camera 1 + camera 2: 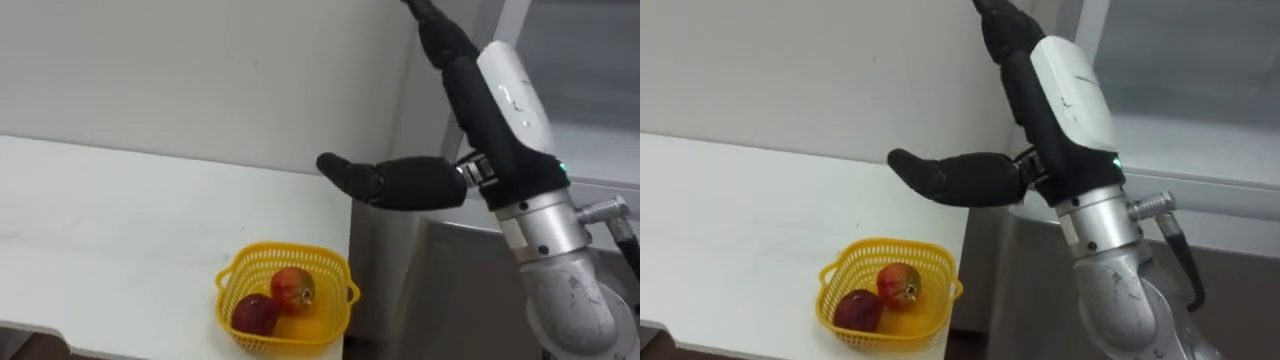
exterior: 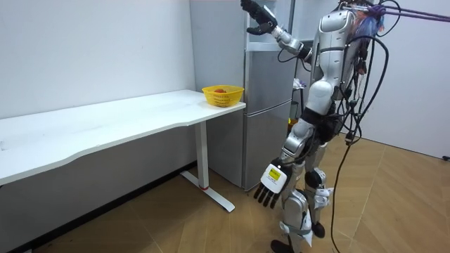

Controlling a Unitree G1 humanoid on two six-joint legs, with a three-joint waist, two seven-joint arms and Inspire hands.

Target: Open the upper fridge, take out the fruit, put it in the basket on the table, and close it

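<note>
The white table (image 1: 120,230) fills the left. The grey fridge (image 2: 267,105) stands just beside its right end, with the robot close in front of it. The fridge's upper compartment (image 2: 264,43) is where the task's thing must be. No item is visible there, and I cannot tell whether that door is open.

The right hand (image 1: 505,100) is raised high against the top of the fridge. Its fingers (image 1: 440,35) are straight and point up and away, its thumb (image 1: 390,182) juts out to the left, and it holds nothing. Whatever is to be fetched probably lies above and beyond those fingertips, so this is the nearer arm. The left hand (image 2: 271,186) hangs low by the leg with its fingers relaxed and empty.

A yellow basket (image 1: 340,262) sits on the table's near right corner, well below the raised hand. It holds fruit (image 1: 292,287).
</note>
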